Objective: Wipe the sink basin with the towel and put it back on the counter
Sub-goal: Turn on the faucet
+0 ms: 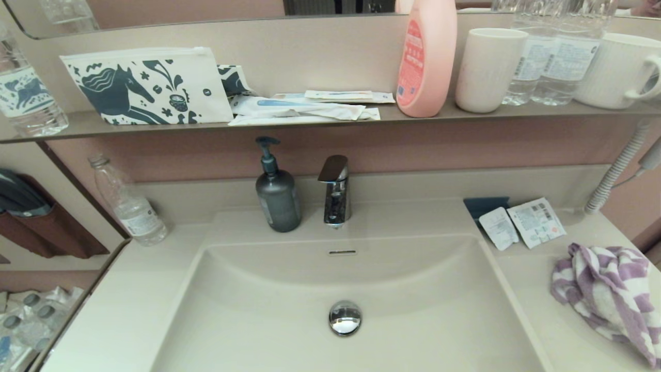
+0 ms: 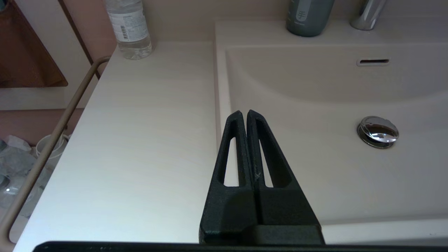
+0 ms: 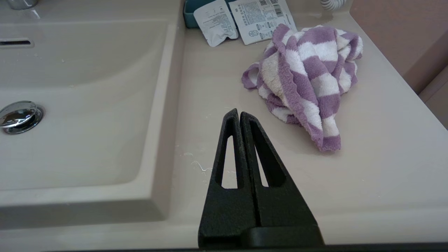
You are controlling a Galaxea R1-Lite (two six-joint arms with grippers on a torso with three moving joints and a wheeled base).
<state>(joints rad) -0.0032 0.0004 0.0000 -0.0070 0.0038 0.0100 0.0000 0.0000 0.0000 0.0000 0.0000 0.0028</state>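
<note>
Two grippers are in view only from their own wrist cameras, and both carry nothing. Beginning at the left, the left gripper (image 2: 244, 112) has its jaws pressed together, and their tips hang over the left rim of the sink basin (image 1: 289, 330); a clear water bottle (image 2: 128, 29) stands well ahead of the jaws and to their left side, and the chrome drain plug (image 2: 378, 131) lies to their right, apart from them. The basin looks dry and without any cloth in it.

Going to the right, the right gripper (image 3: 238, 112) also has its jaws pressed together, above the counter (image 3: 378, 168) beside the right rim of the basin. The towel (image 3: 308, 80) lies crumpled on this counter, just ahead of the jaws and to their right, not touching them.

I judge that either nothing is begun or all is finished; the pictures cannot decide it. If nothing is begun, the grasp, the wiping and the return are all left to do.
</note>
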